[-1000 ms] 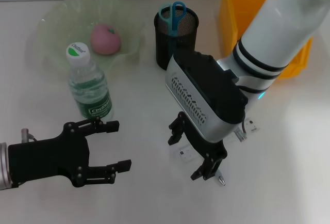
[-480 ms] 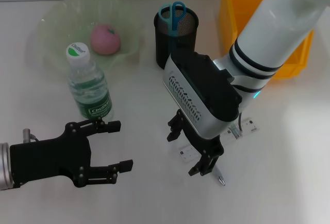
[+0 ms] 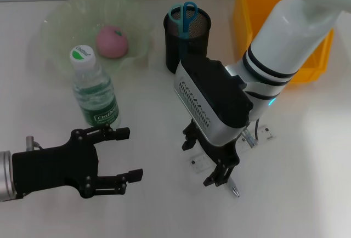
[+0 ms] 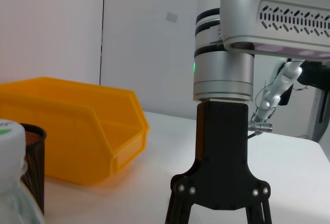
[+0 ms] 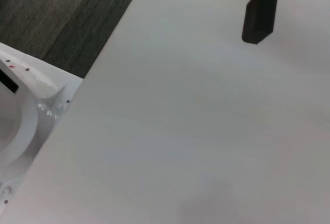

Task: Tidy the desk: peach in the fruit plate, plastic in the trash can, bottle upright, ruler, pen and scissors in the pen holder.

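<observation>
Right gripper [image 3: 209, 162]: down at the table's near middle, pointing at the surface, fingers spread apart over the clear ruler, nothing between them. The left wrist view [image 4: 217, 211] catches it side-on, black fingers splayed downward.
Ruler [image 3: 263, 134]: flat on the table, running under the right gripper; one end shows beside the arm, another bit near the far finger (transparent, hard to trace in full).
Pen [image 3: 235, 190]: lying on the table, only its tip shows, just beside the near finger of the right gripper; the rest is hidden under the gripper.
Left gripper [image 3: 127, 154]: low at the near left, fingers wide open and holding nothing, hovering just in front of the bottle. One dark fingertip [image 5: 259, 15] shows in the right wrist view over bare tabletop.
Bottle [image 3: 94, 94]: upright, green-and-white cap on, standing at the near edge of the plate.
Peach [image 3: 112, 41]: pink, sitting in the plate.
Plate [image 3: 55, 21]: pale green, wavy rim, far left of the table.
Scissors [image 3: 185, 14]: blue handles up, standing in the holder.
Holder [image 3: 187, 49]: black mesh cup, far middle, just beyond the right arm's wrist.
Bin [image 3: 249, 13]: yellow, far right, partly behind the right arm (also seen in the left wrist view [image 4: 77, 131]).
Table [image 3: 148, 123]: white.
</observation>
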